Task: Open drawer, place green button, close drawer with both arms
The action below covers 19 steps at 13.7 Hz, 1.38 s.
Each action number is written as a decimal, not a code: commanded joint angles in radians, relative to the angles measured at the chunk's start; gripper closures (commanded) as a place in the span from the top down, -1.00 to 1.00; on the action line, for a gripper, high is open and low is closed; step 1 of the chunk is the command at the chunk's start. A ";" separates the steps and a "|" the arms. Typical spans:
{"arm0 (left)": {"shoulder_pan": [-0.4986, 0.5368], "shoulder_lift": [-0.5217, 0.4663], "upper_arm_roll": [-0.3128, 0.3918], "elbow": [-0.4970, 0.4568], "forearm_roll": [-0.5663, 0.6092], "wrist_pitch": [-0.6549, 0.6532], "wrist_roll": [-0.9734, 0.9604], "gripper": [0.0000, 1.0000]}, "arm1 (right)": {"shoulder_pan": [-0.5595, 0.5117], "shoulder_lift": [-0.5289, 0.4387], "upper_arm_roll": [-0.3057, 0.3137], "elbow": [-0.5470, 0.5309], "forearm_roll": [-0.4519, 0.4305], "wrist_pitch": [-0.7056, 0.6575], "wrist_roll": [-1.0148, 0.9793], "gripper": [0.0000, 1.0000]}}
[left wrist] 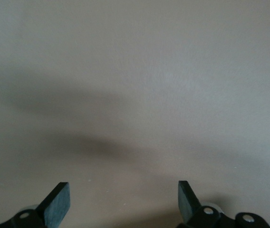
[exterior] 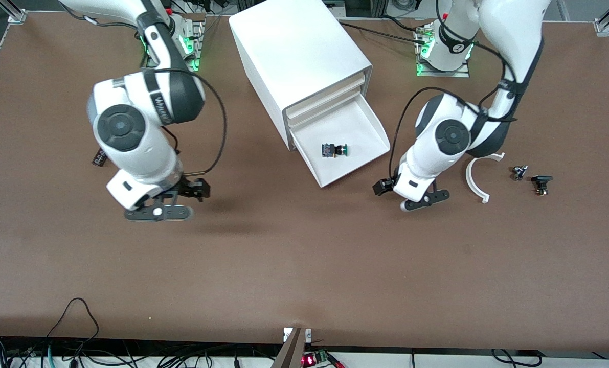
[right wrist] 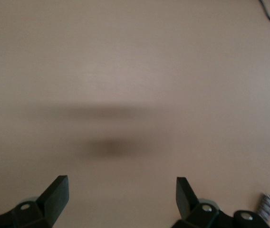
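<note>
Front view: big white cabinet [exterior: 304, 61] standing on a brown table [exterior: 304, 266], midway between the two arm bases. Lowest drawer [exterior: 358, 122] of that cabinet pulled fully out toward the camera, its two upper drawers only slightly ajar. Inside the open drawer, resting on its white floor, the button [exterior: 334, 150], lying on its side with its green cap pointing toward the left arm's end of the table.

Beside the cabinet toward the left arm's end, the left gripper [exterior: 421, 200] hanging low over bare table, just clear of the drawer's front corner, holding nothing. Seen from the left wrist view, left gripper [left wrist: 124, 202] with fingers spread wide, only plain table between them.

Beside the cabinet toward the right arm's end, the right gripper [exterior: 158, 210] hanging over bare table, well apart from the drawer, also holding nothing. Seen from the right wrist view, right gripper [right wrist: 122, 199] likewise spread wide over bare table, with a small dark piece [right wrist: 266, 205] lying on the surface near one finger.

Farther from the cabinet than the left gripper, toward the left arm's end: a curved white plastic piece [exterior: 477, 180], then a small metal part [exterior: 518, 172] and a small black part [exterior: 541, 182], all resting on the table.
</note>
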 commanded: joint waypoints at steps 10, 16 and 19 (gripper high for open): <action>-0.099 -0.008 -0.065 -0.220 0.005 0.183 -0.053 1.00 | -0.327 -0.259 0.089 -0.099 0.007 -0.077 0.000 1.00; -0.099 -0.030 -0.195 -0.240 0.005 0.114 -0.038 1.00 | -0.362 -0.329 0.053 -0.128 0.017 -0.221 -0.229 1.00; -0.099 -0.042 -0.231 -0.269 0.005 0.099 -0.036 1.00 | -0.362 -0.446 0.022 -0.313 0.039 -0.157 -0.286 1.00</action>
